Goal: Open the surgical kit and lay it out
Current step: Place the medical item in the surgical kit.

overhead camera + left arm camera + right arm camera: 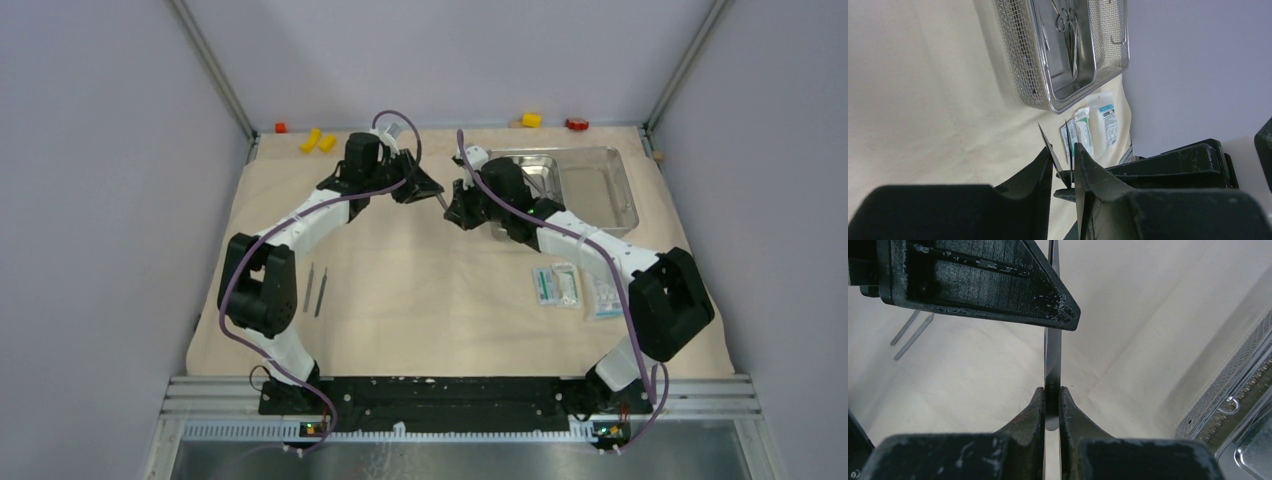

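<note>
**One instrument bridged between two grippers at mid-table**

One thin steel instrument [1052, 365] is clamped flat between the fingers of the right gripper [1052, 396], which is closed tight on its lower end. In the right wrist view its long axis is seen to run straight out of the jaws toward 12 o'clock. The pointed free end is taken in between the fingers of the left gripper [1062, 150]. Those jaws are set narrow, astride the blade, with a sliver of gap visible between them, and no clamp can be confirmed there.

In the top view the pair is found above the beige cloth wrap [430, 290], at about 12 o'clock of its middle. The instrument is laid roughly on a 11-to-5 line, with the left gripper at the 11 end and the right gripper at the 5 end.

A handover from right to left is judged to be in hand. The coming move is judged to turn on that axis: the blade must be held in line with the left jaws' slot as they are closed. Release by the right is best withheld until then, or the piece may be dropped.

Outward, two slim instruments [316, 290] are laid side by side at 9 o'clock, on the left arm's side. The steel tray [625, 190] is set at 2 o'clock inside a mesh basket [1018, 75], with ring-handled instruments [1065, 20] lying in it. At 4 o'clock sealed packets [570, 285] are laid out.
</note>
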{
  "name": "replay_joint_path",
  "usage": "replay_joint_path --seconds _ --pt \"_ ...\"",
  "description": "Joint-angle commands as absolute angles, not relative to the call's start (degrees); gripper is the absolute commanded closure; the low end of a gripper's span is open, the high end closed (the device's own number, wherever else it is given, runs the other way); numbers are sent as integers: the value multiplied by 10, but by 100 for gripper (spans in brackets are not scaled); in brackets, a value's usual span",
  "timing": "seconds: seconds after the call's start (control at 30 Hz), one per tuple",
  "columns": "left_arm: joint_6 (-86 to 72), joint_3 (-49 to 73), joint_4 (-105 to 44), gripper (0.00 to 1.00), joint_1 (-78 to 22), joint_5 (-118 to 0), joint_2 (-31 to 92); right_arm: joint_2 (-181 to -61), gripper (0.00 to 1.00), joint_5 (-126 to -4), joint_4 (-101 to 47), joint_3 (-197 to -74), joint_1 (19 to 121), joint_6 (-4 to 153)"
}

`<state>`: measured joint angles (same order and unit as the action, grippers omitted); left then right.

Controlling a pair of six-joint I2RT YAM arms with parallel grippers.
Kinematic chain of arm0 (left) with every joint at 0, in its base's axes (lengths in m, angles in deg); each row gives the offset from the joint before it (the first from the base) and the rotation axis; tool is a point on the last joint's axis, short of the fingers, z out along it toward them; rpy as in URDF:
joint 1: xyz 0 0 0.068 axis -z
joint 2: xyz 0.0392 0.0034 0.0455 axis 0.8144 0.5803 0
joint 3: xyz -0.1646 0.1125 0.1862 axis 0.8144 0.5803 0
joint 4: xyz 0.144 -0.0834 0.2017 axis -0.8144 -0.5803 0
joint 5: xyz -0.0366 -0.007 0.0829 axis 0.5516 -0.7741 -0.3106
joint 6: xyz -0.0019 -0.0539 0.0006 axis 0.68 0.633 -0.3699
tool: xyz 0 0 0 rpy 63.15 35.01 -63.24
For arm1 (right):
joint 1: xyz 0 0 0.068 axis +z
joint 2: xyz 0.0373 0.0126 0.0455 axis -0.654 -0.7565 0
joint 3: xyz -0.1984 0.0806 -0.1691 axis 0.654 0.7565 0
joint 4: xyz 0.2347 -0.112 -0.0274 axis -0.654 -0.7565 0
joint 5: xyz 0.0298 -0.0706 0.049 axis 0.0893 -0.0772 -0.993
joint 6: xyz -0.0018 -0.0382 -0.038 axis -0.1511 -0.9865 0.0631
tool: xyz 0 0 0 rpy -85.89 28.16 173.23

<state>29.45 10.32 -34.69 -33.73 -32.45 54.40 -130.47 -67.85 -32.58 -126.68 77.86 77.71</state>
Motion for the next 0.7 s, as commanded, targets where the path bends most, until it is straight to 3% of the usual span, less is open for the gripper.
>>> replay_joint_path --seconds 0.0,0.47,0.67 --pt "282 102 -315 74 -332 -327 539 -1313 100 -704 -322 -1299 790 775" --pt "243 105 -343 86 -332 -360 531 -1311 97 -735 -321 -1298 790 772" --pt "205 117 -352 82 -333 -381 514 -1305 77 -745 -321 -1294 790 765"
